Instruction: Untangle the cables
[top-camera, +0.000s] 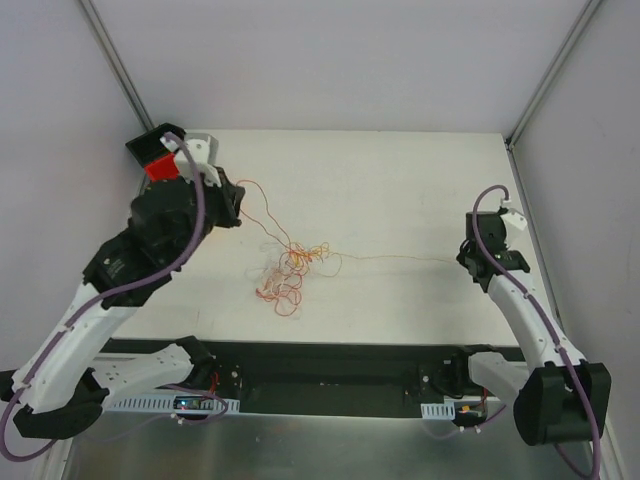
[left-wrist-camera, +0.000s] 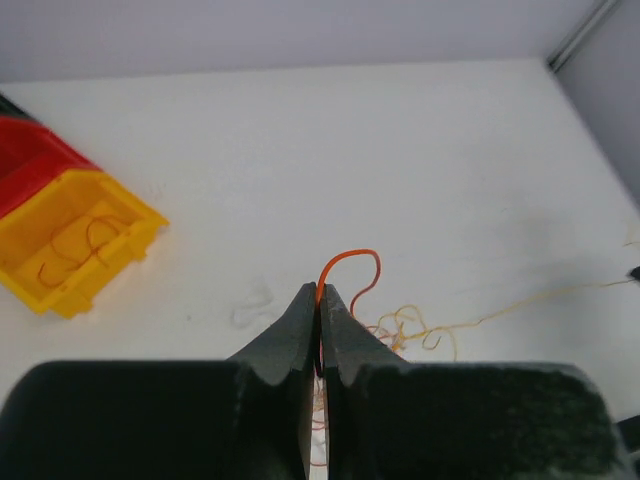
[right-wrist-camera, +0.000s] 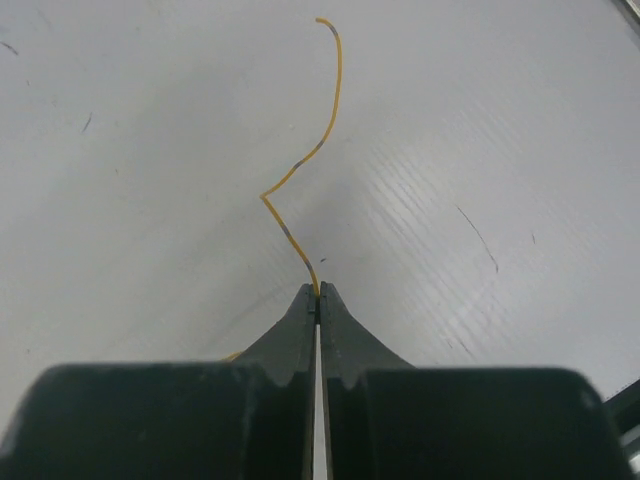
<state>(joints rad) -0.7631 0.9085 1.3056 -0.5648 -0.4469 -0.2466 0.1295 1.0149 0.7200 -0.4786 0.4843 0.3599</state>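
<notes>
left wrist cam: l gripper (left-wrist-camera: 321, 300) clenched on orange cable (left-wrist-camera: 350, 254), r gripper (right-wrist-camera: 318, 292) clenched on yellow cable (right-wrist-camera: 326, 130).

Struggling to separate strands in the cables (top-camera: 290, 268), way too thin; losing the red bin (left-wrist-camera: 25, 165) past the left edge.

the cables (top-camera: 290, 266) are seen in orange, red, yellow and white on a white table (top-camera: 400, 180); a yellow bin (left-wrist-camera: 70, 235) and a red bin (left-wrist-camera: 25, 160) are shown.
</notes>
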